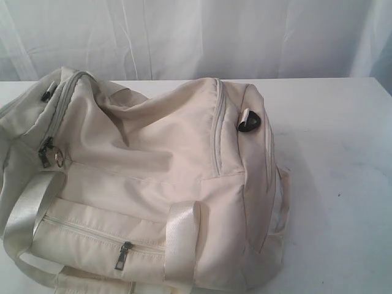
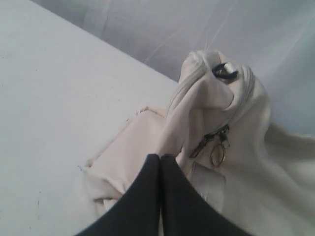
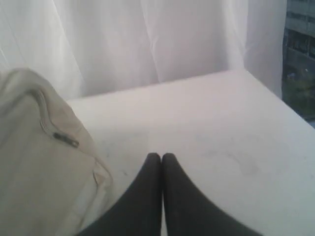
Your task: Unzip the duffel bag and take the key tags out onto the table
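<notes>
The bag (image 1: 153, 184) lay zipped on the counter (image 1: 331, 153), the left end effector (image 2: 161, 156) and right end effector (image 3: 162, 156) pressed together, empty, near it, so tugging the pull (image 1: 46, 152) unbraced risked dragging the bag.

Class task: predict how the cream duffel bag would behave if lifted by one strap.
Probably floppy: the duffel bag fabric sags in deep folds. It would likely droop around the strap rather than hold shape. Pushed, it may crumple before sliding on the table.
</notes>
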### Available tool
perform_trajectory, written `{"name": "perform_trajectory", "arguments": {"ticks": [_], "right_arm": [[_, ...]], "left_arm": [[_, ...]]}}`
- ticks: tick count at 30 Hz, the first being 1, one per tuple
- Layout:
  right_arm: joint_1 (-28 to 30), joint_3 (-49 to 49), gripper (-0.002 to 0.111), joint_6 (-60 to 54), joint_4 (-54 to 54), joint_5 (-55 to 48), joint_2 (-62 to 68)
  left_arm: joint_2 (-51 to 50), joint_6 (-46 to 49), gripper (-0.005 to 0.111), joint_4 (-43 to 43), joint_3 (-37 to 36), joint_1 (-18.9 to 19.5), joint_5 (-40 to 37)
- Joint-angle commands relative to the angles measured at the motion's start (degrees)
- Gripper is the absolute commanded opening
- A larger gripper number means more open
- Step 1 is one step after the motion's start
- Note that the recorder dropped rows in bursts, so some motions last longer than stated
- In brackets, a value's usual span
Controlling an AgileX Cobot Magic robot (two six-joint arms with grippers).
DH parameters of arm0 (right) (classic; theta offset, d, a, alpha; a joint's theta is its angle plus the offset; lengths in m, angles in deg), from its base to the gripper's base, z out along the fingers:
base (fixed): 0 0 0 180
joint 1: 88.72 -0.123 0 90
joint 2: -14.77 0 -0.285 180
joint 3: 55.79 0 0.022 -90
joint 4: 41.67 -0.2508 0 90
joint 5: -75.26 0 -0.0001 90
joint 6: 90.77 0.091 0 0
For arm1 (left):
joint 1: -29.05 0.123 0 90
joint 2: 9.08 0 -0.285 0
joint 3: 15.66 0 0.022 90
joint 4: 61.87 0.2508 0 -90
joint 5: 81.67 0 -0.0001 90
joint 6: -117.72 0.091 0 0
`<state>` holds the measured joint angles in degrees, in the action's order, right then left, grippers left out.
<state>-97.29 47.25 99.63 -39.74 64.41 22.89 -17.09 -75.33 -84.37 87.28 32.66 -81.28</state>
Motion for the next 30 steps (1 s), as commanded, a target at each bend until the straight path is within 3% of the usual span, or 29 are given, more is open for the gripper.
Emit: {"name": "perform_trajectory", "arguments": {"ticks": [1,3,4,7,8,11,14,15,16,18,20,22,27,30], "right_arm": [[-0.05,-0.26,0.000,1.36,-1.04,13.45,-0.33],[-0.05,-0.26,0.000,3.05,-1.93,22.21,-0.33],[-0.05,-0.26,0.000,9.06,-5.46,27.97,-0.33],[-0.05,3.25,0.000,12.56,-12.61,27.08,-0.33],[-0.05,6.04,0.000,12.56,-11.49,25.29,-0.33],[-0.05,13.67,0.000,12.56,-2.73,14.53,1.94],[-0.05,22.67,0.000,8.68,-2.44,2.77,13.02],[-0.37,25.91,0.000,5.80,-3.53,-0.55,17.71],[-1.05,28.23,0.000,2.88,-5.21,-2.68,20.26],[-3.72,33.19,0.000,-13.52,-14.66,-9.53,28.02],[-6.55,36.63,0.000,-32.80,-27.27,-15.75,34.33],[-8.34,37.95,0.000,-42.79,-36.09,-19.12,39.47],[-9.88,38.54,0.000,-46.55,-50.03,-19.32,50.79],[-9.88,38.54,0.000,-45.97,-52.45,-19.22,55.64]], "left_arm": [[0.23,-0.63,0.000,-0.92,-0.15,0.07,4.81],[0.23,-0.63,0.000,-0.55,-0.15,0.07,6.43],[0.23,-0.63,0.000,-0.55,-0.15,0.07,7.77],[0.23,-0.63,0.000,4.51,3.80,0.07,9.54],[0.23,-0.22,0.000,11.87,7.25,0.07,9.66],[-5.43,-0.22,0.000,19.15,13.34,0.07,7.01],[-22.11,1.30,0.000,28.83,19.44,0.07,12.42],[-27.31,1.82,0.000,38.64,21.80,0.07,13.39],[-30.68,1.68,0.000,41.98,23.58,-1.00,13.50],[-38.17,1.20,0.000,43.13,27.91,-4.02,13.53],[-45.83,1.20,0.009,45.95,31.14,-4.94,14.21],[-50.95,0.23,0.021,46.66,32.87,-4.94,13.69],[-56.51,-7.22,0.052,46.66,33.36,-4.94,12.90],[-56.80,-13.25,0.063,46.52,33.36,-4.94,13.13]]}}
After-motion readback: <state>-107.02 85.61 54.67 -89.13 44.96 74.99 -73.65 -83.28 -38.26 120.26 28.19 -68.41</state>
